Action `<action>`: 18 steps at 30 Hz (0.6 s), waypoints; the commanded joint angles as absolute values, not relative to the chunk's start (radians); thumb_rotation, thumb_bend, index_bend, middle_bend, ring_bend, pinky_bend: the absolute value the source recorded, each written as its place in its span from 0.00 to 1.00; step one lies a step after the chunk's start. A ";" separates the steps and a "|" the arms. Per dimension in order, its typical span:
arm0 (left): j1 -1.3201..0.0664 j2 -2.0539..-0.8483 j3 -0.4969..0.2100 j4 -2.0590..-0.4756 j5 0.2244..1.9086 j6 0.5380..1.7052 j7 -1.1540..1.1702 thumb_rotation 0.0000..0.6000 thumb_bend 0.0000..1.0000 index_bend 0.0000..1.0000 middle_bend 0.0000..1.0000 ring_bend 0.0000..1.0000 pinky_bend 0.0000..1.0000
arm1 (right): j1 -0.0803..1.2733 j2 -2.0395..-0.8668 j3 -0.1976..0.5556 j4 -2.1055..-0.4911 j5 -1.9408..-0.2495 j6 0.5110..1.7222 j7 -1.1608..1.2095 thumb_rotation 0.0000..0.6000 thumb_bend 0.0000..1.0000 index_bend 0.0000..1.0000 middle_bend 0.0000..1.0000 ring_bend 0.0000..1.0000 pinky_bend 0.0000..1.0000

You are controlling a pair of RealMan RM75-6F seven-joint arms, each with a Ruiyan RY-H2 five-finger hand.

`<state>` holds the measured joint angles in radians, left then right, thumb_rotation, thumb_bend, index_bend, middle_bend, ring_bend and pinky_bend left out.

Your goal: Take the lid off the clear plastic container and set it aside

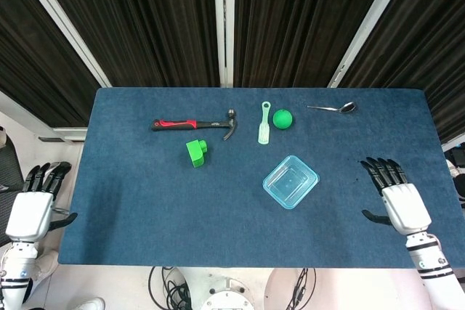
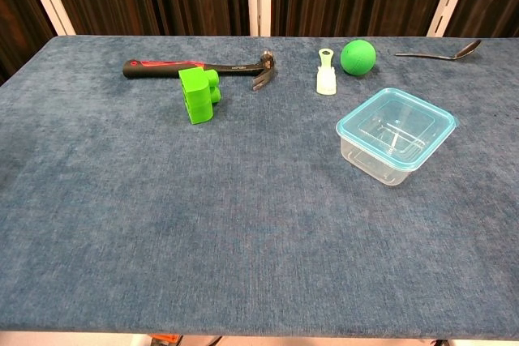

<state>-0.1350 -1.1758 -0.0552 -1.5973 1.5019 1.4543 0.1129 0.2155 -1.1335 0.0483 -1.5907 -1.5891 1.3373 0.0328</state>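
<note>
The clear plastic container (image 1: 290, 181) (image 2: 396, 136) sits right of the table's middle, its light blue lid (image 2: 397, 127) closed on top. My right hand (image 1: 394, 200) hovers open over the table's right part, well to the right of the container, fingers spread and pointing away. My left hand (image 1: 34, 205) is open beyond the table's left edge, off the cloth. Neither hand touches anything. The chest view shows no hands.
On the blue table (image 1: 145, 201) lie a red-handled hammer (image 1: 192, 123) (image 2: 199, 66), a green block (image 1: 195, 152) (image 2: 197, 94), a pale green spatula (image 1: 264, 123) (image 2: 325, 73), a green ball (image 1: 282, 118) (image 2: 358, 57) and a metal spoon (image 1: 332, 108) (image 2: 439, 54), all behind the container.
</note>
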 commanded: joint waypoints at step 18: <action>-0.126 -1.173 -0.041 -1.595 1.509 1.468 0.093 1.00 0.00 0.12 0.11 0.00 0.01 | 0.474 -1.349 0.094 -1.409 -1.556 1.039 -0.018 1.00 0.00 0.00 0.01 0.00 0.04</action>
<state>-0.1263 -1.1730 -0.0416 -1.5948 1.5092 1.4678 0.0935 0.4625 -1.3328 0.0866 -1.4290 -1.5693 1.0474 -0.0303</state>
